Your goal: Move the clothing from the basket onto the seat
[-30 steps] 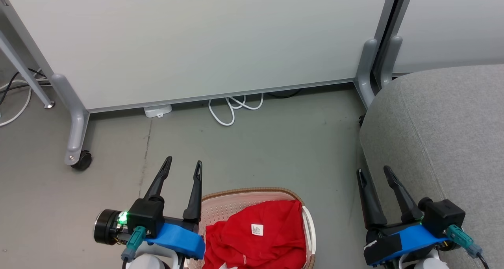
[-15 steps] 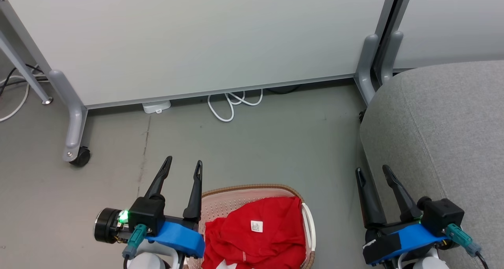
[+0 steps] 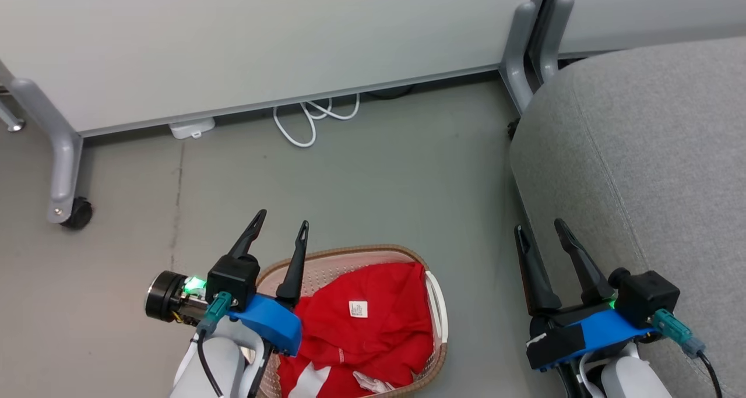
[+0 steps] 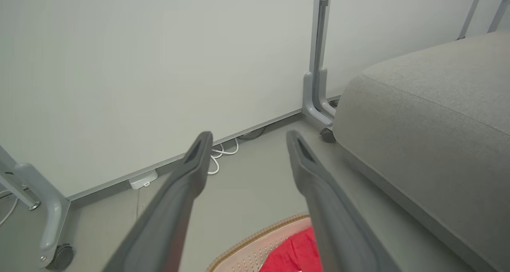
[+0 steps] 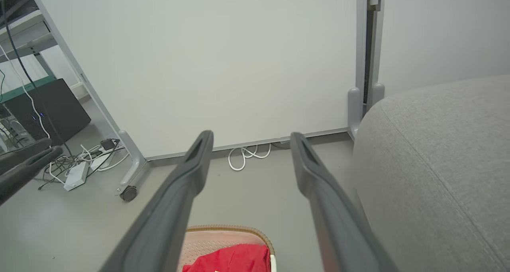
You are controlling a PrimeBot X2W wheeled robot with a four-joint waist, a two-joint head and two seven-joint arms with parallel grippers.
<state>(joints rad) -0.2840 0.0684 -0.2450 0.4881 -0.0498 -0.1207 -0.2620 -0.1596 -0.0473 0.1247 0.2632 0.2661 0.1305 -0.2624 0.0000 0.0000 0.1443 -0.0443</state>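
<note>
While both hands hang above the floor (image 3: 379, 194), you have nothing gripped. Your left hand (image 3: 282, 218) is spread wide and empty over the left rim of the basket (image 3: 349, 250). Its inner finger (image 3: 294, 264) crosses above the brown weave, tips aimed past the basket's far end; you can't tell if it touches the rim. Your right hand (image 3: 539, 226) is also wide and empty. It sits well to the right of the basket, fingers lined up along the edge of the seat (image 3: 641, 153). In the left wrist view your fingers frame bare floor, with the basket's far rim low between them.

The clothing (image 3: 361, 334) lies inside the basket: bunched red fabric filling most of it. A small white label (image 3: 358, 309) faces up near the middle, and white stripes show at the basket's near end. The basket's perforated bottom is bare at its far left corner. A white handle (image 3: 438, 305) is on the basket's right side.

The basket stands on the floor, apart from the seat, which lies to the basket's right across a strip of floor. Beyond the basket's far end stands a pale partition panel (image 3: 262, 37), with a white cable (image 3: 309, 118) looped at its foot. A caster wheel (image 3: 77, 213) sits far left of the basket.
</note>
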